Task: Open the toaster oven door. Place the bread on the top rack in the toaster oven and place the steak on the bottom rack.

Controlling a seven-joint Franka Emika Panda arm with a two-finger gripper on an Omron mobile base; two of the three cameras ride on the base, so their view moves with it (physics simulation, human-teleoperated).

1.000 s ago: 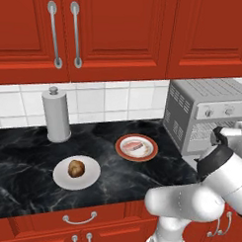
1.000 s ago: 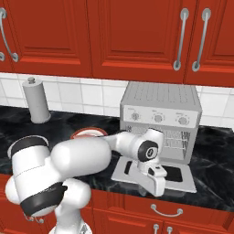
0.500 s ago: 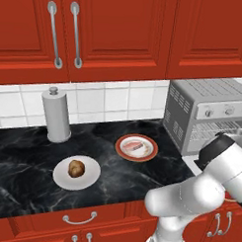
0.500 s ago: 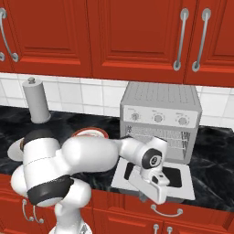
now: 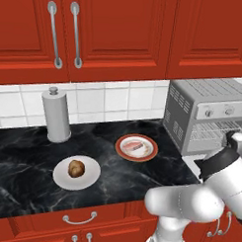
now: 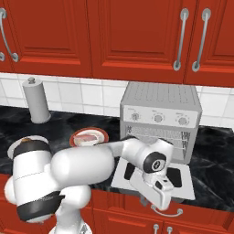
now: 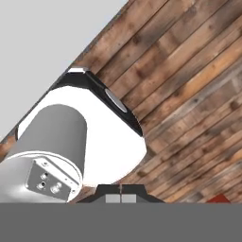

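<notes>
The toaster oven door (image 6: 153, 176) lies dropped flat in front of the toaster oven (image 6: 160, 119), level with the surface (image 5: 23, 154) — so the opening step reads as done, and the wire racks (image 6: 157, 141) stand exposed for loading. Top and bottom rack cannot be told apart at this size.

The bread (image 5: 76, 168) sits on a white plate (image 5: 90, 175), and the steak (image 5: 135, 146) on a red-rimmed plate (image 5: 148, 154). Both are well apart from the end effector, off to its left along the surface, the steak the nearer of the two. Neither is touched; they are laid out for pickup, untouched by the task so far.

The end effector (image 6: 160, 194) hangs below and in front of the open door, past the surface edge, over the drawer handle (image 6: 167, 211). Its fingertips (image 7: 121, 190) are pressed together with nothing between them.

The arm is folded tightly: the forearm runs across the oven front, the wrist bends downward, and the hand camera looks at the wooden floor (image 7: 189, 90). Judgement — the next move calls for lifting and swinging left toward the plates.

A paper towel roll (image 5: 56, 116) stands farthest left, clear of any likely path.
</notes>
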